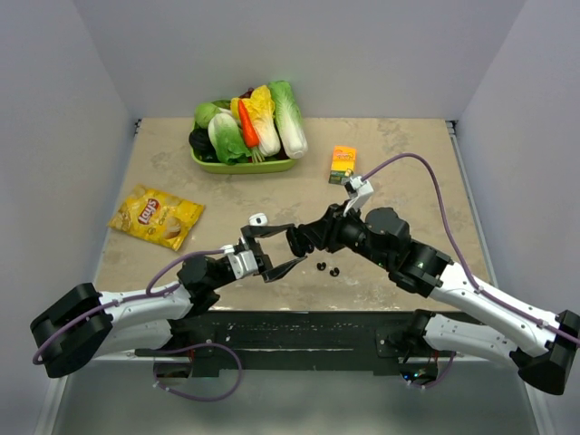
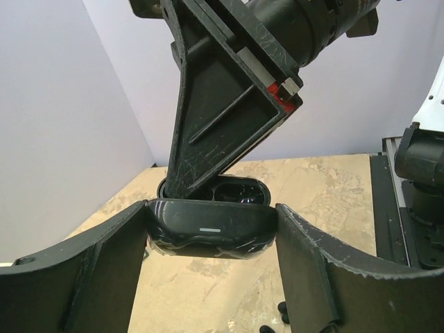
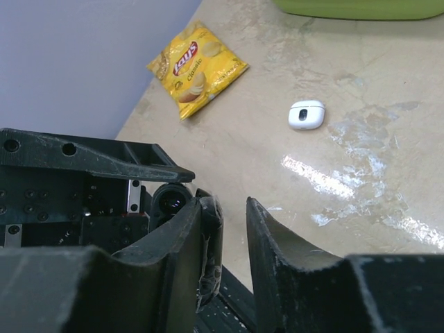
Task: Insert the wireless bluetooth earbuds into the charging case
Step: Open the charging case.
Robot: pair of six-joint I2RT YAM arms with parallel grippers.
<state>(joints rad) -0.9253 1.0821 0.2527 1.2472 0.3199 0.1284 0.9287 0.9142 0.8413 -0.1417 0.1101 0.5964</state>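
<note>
Pale lilac walls close in on three sides of a beige, marble-patterned bench [image 1: 408, 181], glossy enough to throw back glare, as two arms meet over its near half. Left claw [image 1: 295, 245] is clamped across the body of the black case [image 2: 208, 232], holding it off the bench with its top open. Right claw [image 3: 232, 222] reaches in from the opposite side, one finger dipping at the case's mouth. Its jaws stand narrowly apart around a thin glossy piece that looks like the lid [image 3: 211, 236], with a gap showing on one side, so no firm pinch is seen.

Two black earbuds [image 1: 333, 270] lie loose on the bench just under the right claw, near the left claw's tips, not yet in the case. The step in hand appears to be getting the case open and steadied. Next, on this reading, the right claw must close on the case and hold it while the left claw lets go to take a new grip. An earbud is a tiny, rounded target, likely to roll or squirt out from fingers far larger than itself.

A white pod [image 1: 258, 218] sits just beyond the left claw and a chips bag [image 1: 156, 216] well to its left. A small orange carton [image 1: 343, 163] stands beyond the right claw, and a green tray [image 1: 237, 167] of vegetables far beyond both.
</note>
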